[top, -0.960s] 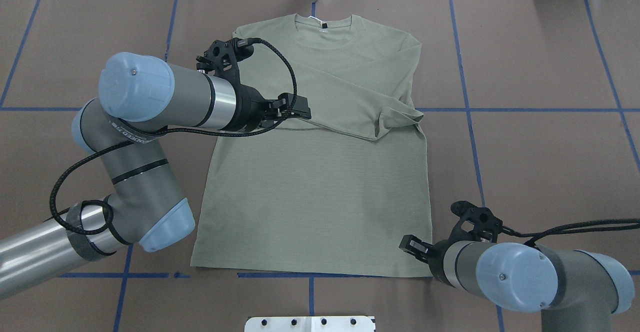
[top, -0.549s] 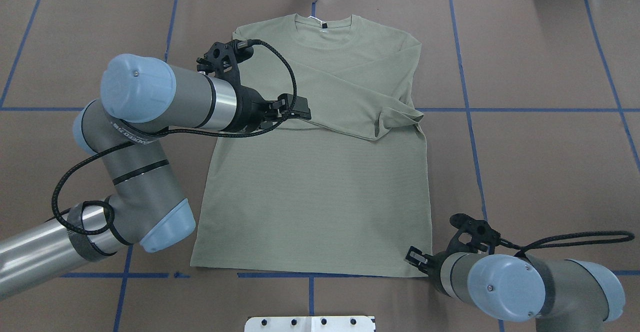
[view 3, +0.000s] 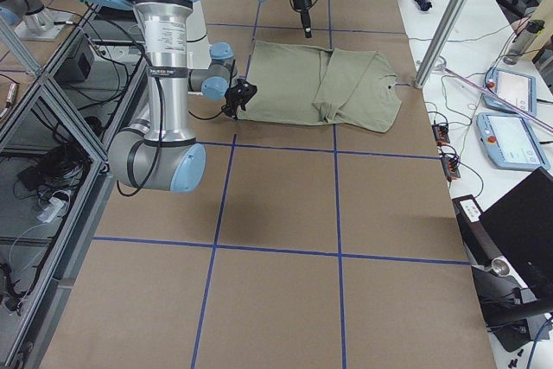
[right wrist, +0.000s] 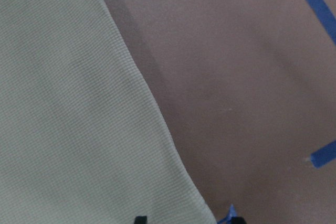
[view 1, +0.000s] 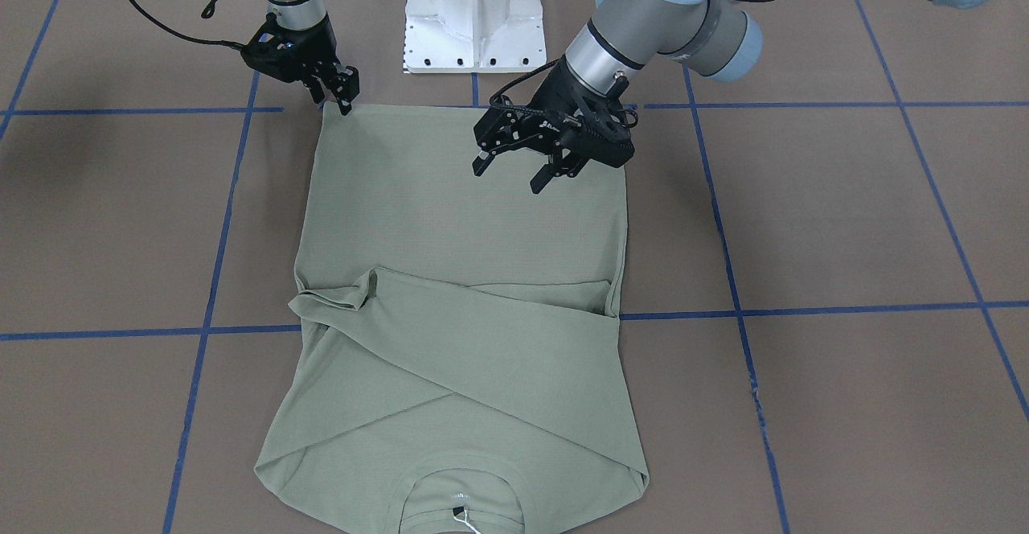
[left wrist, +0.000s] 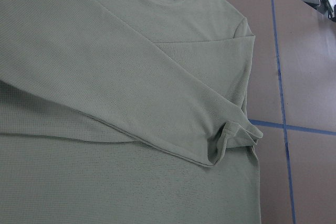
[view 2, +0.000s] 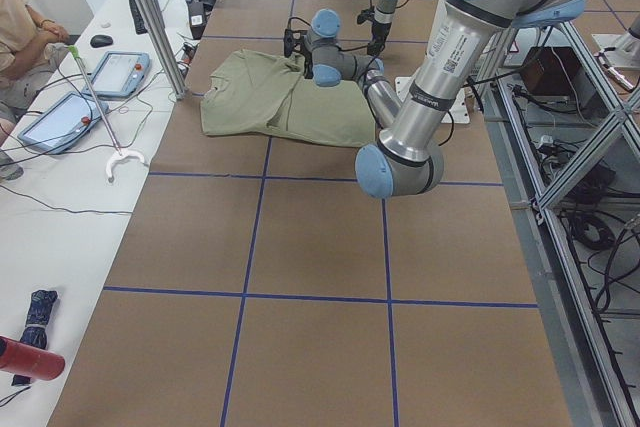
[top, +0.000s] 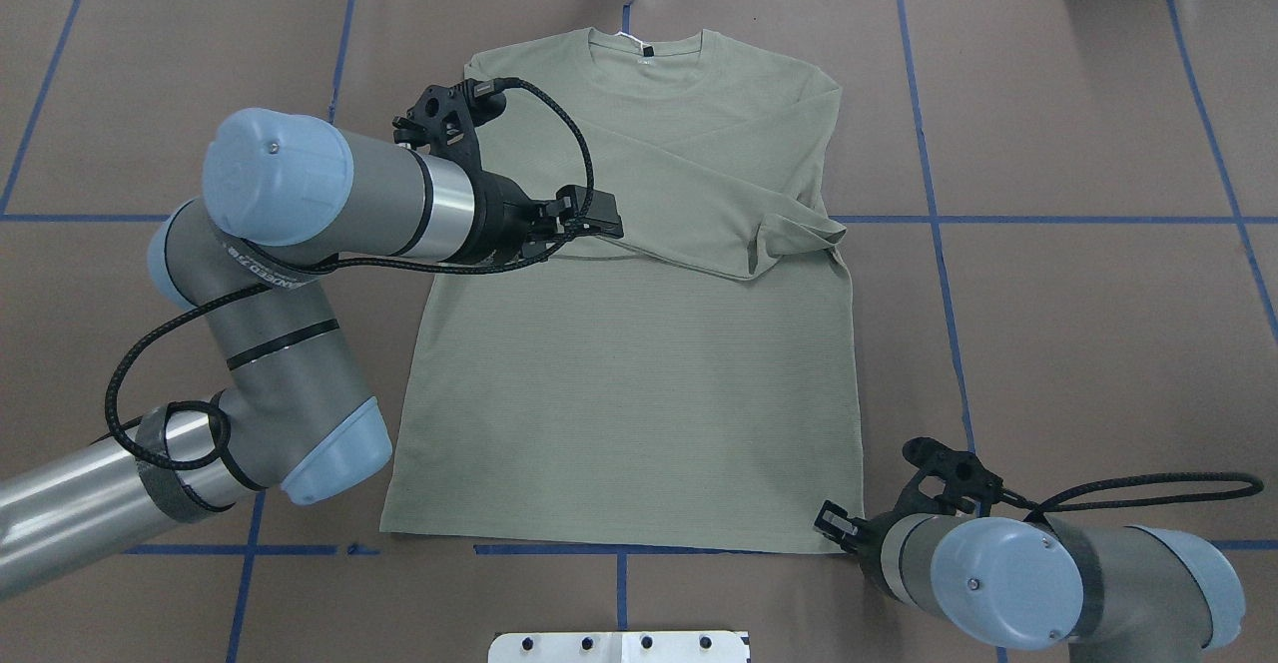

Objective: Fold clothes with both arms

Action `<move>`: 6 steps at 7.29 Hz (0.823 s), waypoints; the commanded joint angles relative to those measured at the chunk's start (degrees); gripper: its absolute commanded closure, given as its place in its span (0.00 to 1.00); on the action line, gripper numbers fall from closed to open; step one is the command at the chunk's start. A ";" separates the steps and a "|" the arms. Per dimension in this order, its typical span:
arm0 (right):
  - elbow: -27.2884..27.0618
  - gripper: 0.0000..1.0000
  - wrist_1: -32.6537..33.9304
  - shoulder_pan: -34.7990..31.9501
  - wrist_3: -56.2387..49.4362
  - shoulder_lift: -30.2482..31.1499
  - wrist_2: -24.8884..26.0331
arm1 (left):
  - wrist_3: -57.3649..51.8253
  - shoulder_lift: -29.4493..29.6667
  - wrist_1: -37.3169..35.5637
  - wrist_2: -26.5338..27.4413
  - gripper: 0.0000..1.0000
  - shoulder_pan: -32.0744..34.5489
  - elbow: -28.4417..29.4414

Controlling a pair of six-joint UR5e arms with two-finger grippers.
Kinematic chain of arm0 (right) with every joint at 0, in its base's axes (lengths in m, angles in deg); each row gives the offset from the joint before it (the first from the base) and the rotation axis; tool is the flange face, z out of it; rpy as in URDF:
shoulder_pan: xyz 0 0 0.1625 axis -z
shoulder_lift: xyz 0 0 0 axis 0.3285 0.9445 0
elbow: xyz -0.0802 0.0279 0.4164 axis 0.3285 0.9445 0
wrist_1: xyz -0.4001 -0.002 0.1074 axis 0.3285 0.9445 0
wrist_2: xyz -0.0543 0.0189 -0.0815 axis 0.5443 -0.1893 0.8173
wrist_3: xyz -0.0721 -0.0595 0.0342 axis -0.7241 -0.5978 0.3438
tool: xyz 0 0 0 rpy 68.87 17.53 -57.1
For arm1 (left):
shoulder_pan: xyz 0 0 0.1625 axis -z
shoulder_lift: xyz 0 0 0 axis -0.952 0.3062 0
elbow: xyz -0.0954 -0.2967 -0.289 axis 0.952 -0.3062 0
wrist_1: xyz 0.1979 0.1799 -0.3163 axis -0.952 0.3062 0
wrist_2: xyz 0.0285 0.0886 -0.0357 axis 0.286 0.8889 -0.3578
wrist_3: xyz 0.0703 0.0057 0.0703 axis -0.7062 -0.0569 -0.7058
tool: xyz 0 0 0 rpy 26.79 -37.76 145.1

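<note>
Right gripper (top: 831, 521) nearer robot-side shirt (top: 639, 403) hem

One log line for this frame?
shirt flat, sleeves folded across | left gripper open above shirt | right gripper open at hem corner | no grasp yet

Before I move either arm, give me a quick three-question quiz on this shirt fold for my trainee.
1. True or false: both sleeves of the shirt lie folded across its chest.
2. Which gripper is at a hem corner? A) left gripper B) right gripper
3. Fill in: the left gripper hangs over the shirt with its jaws ____.
Key: 1 true; 2 B; 3 open.
</note>
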 commanded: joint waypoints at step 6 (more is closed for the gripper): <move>-2.68 1.00 -0.15 -0.09 0.57 2.90 1.08 | 2.29 -1.20 -0.17 -0.08 0.04 0.00 -0.99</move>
